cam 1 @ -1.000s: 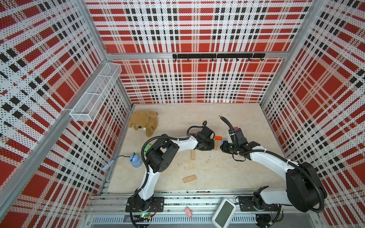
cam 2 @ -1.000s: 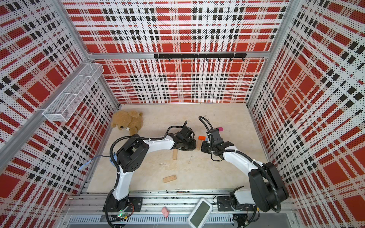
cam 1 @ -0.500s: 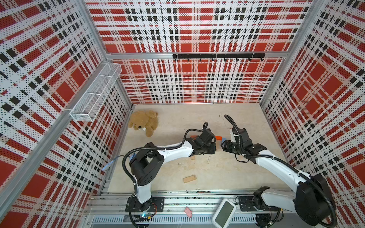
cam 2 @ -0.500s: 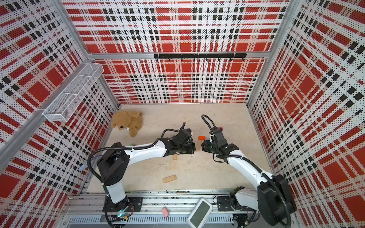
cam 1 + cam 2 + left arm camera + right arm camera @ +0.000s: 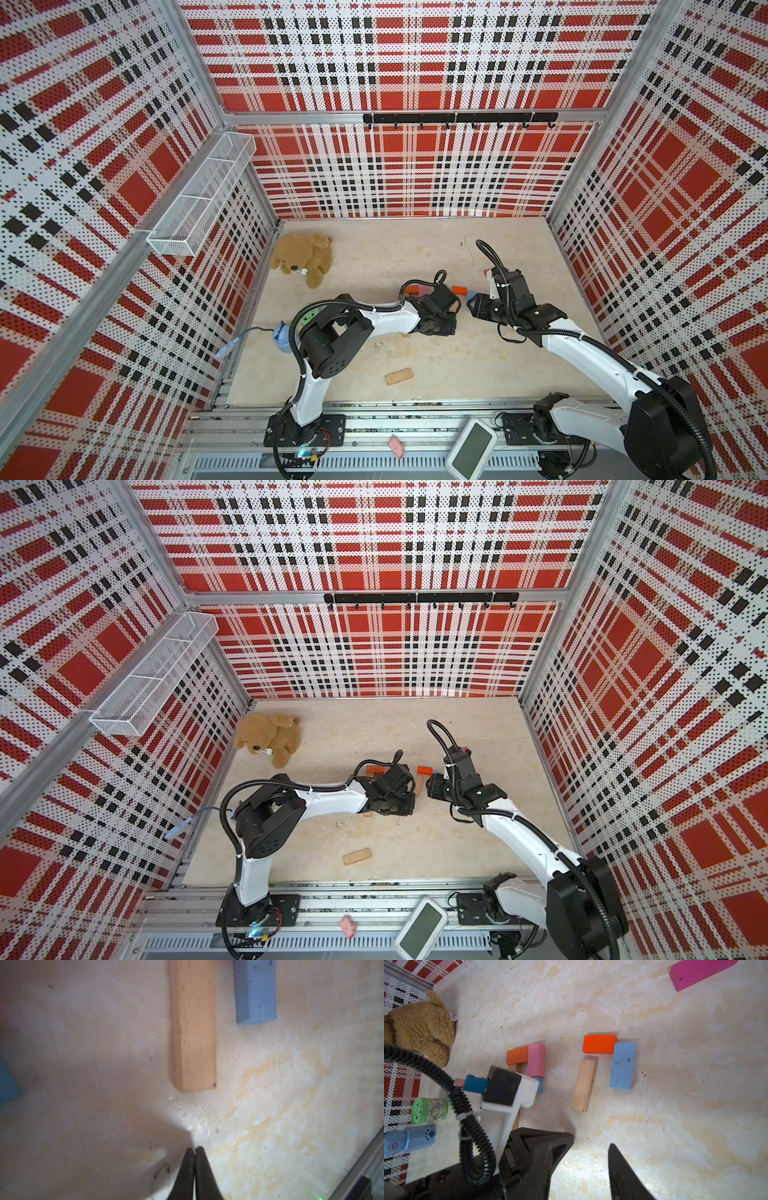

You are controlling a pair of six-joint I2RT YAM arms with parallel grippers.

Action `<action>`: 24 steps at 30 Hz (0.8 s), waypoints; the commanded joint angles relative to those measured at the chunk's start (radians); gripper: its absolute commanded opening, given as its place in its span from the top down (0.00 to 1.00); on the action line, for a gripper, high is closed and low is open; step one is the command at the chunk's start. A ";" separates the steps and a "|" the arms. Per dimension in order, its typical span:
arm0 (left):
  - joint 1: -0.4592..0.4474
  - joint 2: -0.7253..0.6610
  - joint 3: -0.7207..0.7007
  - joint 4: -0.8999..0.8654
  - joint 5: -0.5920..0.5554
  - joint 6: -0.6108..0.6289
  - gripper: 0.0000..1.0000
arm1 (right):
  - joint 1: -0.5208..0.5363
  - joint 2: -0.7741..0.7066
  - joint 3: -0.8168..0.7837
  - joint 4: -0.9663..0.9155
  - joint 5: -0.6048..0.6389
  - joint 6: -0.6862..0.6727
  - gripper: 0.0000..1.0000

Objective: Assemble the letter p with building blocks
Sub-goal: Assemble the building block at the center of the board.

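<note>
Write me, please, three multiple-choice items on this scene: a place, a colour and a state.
1. Where is the teddy bear? A) in the wire basket B) by the right wall C) near the far left corner
2. What colour is the lone block nearest the front rail? A) tan B) magenta C) blue
3. How is the left hand? A) wide open B) shut, empty C) gripping a block

Key: 1 C, it sits far back on the left side; 2 A, plain wood shows; 3 B, its tips meet with nothing between.
</note>
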State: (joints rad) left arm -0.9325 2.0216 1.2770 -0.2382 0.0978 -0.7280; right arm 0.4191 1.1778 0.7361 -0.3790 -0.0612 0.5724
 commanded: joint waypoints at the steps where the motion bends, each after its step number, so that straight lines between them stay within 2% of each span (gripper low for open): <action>1: 0.001 0.026 0.040 0.005 -0.010 0.012 0.91 | -0.003 -0.013 -0.014 0.007 0.013 -0.006 0.54; 24: 0.021 0.086 0.097 0.007 -0.002 0.018 0.91 | -0.003 -0.007 -0.012 0.011 0.004 -0.016 0.54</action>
State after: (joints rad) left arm -0.9157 2.0827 1.3491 -0.2340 0.0986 -0.7238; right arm 0.4191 1.1774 0.7345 -0.3855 -0.0593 0.5682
